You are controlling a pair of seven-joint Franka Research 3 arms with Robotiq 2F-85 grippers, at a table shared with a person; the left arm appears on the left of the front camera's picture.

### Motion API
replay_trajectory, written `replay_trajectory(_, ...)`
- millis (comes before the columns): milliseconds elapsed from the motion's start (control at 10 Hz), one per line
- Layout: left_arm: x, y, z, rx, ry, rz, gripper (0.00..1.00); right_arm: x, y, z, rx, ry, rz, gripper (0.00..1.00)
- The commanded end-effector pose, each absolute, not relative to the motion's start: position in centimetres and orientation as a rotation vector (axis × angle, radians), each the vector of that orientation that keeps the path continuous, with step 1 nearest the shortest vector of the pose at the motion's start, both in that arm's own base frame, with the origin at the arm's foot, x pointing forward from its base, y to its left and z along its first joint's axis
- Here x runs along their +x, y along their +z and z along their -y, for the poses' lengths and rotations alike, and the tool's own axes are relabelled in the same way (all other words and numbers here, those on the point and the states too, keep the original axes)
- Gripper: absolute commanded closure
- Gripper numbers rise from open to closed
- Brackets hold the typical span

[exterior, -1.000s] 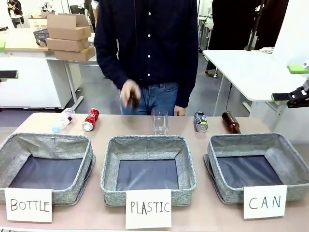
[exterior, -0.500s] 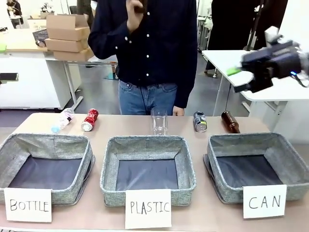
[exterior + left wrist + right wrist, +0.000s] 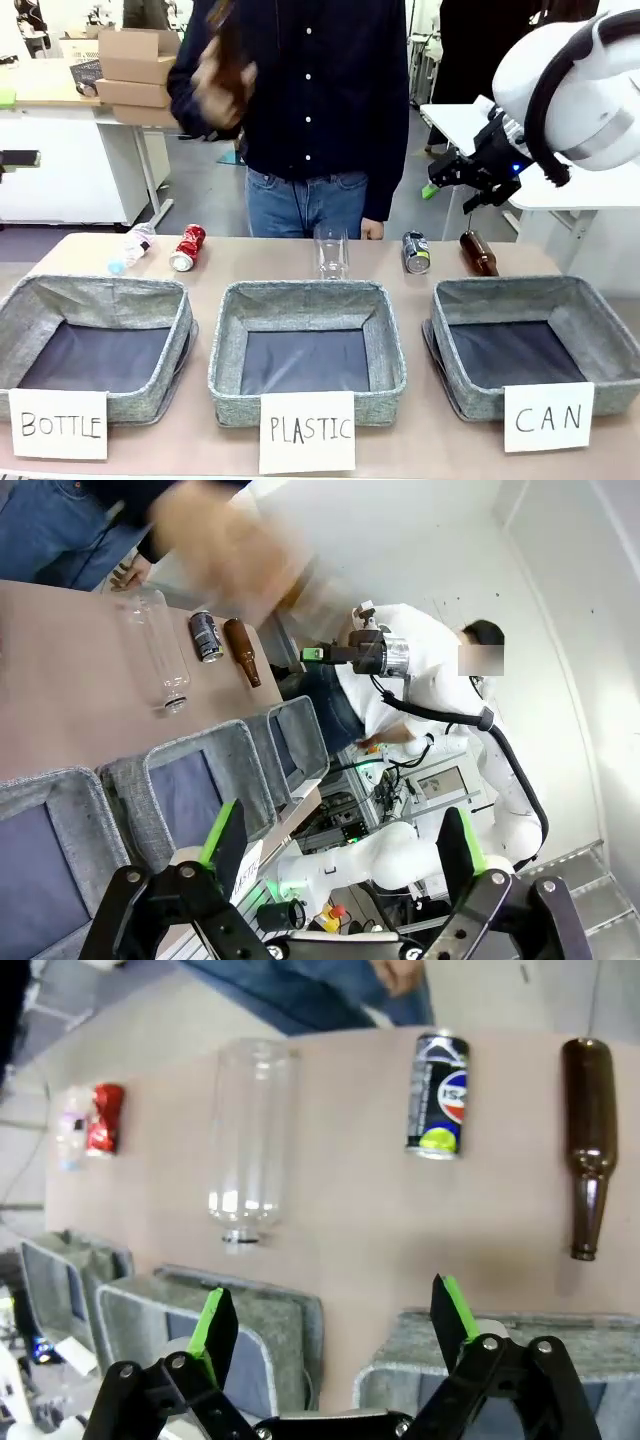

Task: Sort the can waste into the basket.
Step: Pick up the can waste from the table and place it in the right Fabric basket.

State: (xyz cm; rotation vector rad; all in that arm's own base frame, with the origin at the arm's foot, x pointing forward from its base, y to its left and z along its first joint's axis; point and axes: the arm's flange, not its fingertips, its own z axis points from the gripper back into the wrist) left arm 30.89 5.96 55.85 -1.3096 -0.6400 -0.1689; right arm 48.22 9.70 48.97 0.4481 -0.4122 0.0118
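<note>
Three handwritten paper signs, one on each bin front

The middle sign [image 3: 307,430], on the front of the middle bin [image 3: 235,405], reads "PLASTIC". Left of that bin, the left sign [image 3: 58,425] on the left bin [image 3: 140,405] reads "BOTTLE". Right of it, the right sign [image 3: 548,417] on the basket [image 3: 465,400] reads "CAN". Behind the middle bin and to its right, the black can [image 3: 437,1095] bears pale print too blurred to read. The white markings on the red can [image 3: 187,248], behind and to the left, are also unreadable.

1. Place: robotics laboratory.
2. Large white jointed robot arm [image 3: 575,85] at a tan wooden desk [image 3: 428,445].
3. Stacked brown cardboard boxes [image 3: 145,75] and a plain white desk [image 3: 530,150] behind.
4. Grey hard floor [image 3: 200,195], white walls [image 3: 400,540].
</note>
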Motion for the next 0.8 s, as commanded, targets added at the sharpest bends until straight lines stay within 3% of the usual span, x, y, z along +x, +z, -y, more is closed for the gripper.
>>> replay_trajectory(0, 31.1, 56.1, -5.9, -1.329, -0.191, 0.668, 0.0, 47.6, 50.4, -9.8, 0.47, 0.038, 0.449, 0.0)
replay_trajectory(100, 31.1, 56.1, -5.9, -1.329, -0.191, 0.668, 0.0, 48.2, 49.0, -9.7, 0.448, 0.012, 0.412, 0.0)
replay_trajectory(200, 31.1, 56.1, -5.9, -1.329, -0.191, 0.668, 0.0, 48.7, 49.2, -10.9, 0.308, -0.004, 0.371, 0.0)
replay_trajectory(500, 31.1, 56.1, -5.9, -1.329, -0.191, 0.668, 0.0, 61.6, 45.0, -16.4, 0.128, -0.078, 0.202, 0.0)
replay_trajectory(700, 31.1, 56.1, -5.9, -1.329, -0.191, 0.668, 0.0, 66.2, 40.9, -18.2, 0.006, -0.124, 0.125, 0.0)
